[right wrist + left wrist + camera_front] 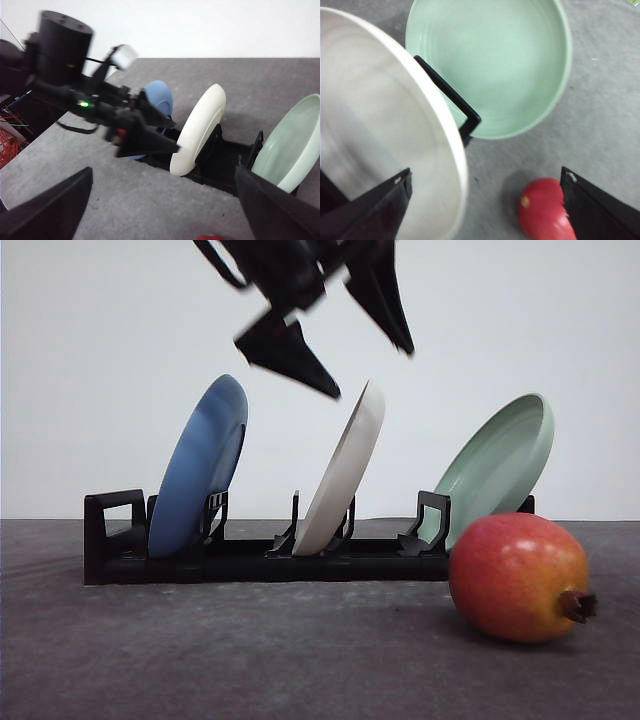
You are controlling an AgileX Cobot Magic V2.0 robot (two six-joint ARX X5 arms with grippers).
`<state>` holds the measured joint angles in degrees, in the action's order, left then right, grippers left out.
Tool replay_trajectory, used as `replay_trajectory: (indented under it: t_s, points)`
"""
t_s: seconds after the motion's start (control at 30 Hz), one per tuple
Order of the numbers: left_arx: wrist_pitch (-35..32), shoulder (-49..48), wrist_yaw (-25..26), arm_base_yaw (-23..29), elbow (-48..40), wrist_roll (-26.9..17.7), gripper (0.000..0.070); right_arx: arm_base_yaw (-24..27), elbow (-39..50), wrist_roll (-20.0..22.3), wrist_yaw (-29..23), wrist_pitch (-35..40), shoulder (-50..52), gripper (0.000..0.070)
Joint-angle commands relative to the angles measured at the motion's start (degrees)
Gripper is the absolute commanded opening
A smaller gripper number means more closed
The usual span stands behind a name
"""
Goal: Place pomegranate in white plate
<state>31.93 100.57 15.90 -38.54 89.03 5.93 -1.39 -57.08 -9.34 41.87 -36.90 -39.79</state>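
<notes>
The pomegranate (pixel 515 575) lies on the dark table at the front right, in front of the rack, its brown crown pointing right. It also appears in the left wrist view (pixel 542 210) and as a red sliver in the right wrist view (pixel 210 237). The white plate (pixel 345 475) stands on edge in the rack's middle slot, leaning right. My left gripper (pixel 372 372) hangs open just above the plate's top rim, holding nothing; its wrist view has the white plate (pixel 375 110) close by. My right gripper (pixel 160 210) is open and empty, looking down at the rack, the white plate (pixel 200 130) and the left gripper (pixel 174 135).
A black dish rack (pixel 250 562) spans the table's middle. A blue plate (pixel 200 465) stands in its left slot and a pale green plate (pixel 500 465) leans in its right slot, just behind the fruit. Open table lies in front of the rack.
</notes>
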Motion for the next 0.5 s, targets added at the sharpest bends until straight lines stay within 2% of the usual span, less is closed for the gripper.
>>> replay_trajectory:
  t_s: [0.0,0.17,0.37,0.4,0.47]
  points:
    - [-2.20,2.30,-0.73,-0.66,1.36,-0.52,0.0556,0.00,-1.11,-0.55,0.17,0.00,-0.28,0.0581]
    - [-5.01,5.50,-0.93,-0.66,1.36,-0.52,0.0554,0.00,-1.11,-0.55,0.17,-0.75,-0.26,0.0581]
    - [-5.27,6.87,-0.93,-0.85,1.36,-0.54,0.0541,0.00,-1.11,-0.52,0.17,-0.84,-0.28,0.0580]
    - [-5.25,6.94,-0.91,-0.86,1.36,-0.54,0.0527,0.00,-1.11,-0.52,0.17,-0.83,-0.28,0.0580]
    - [-5.25,6.96,-0.93,-0.92,1.36,-0.54,0.0451,0.00,-1.11,-0.50,0.17,-0.81,-0.28,0.0580]
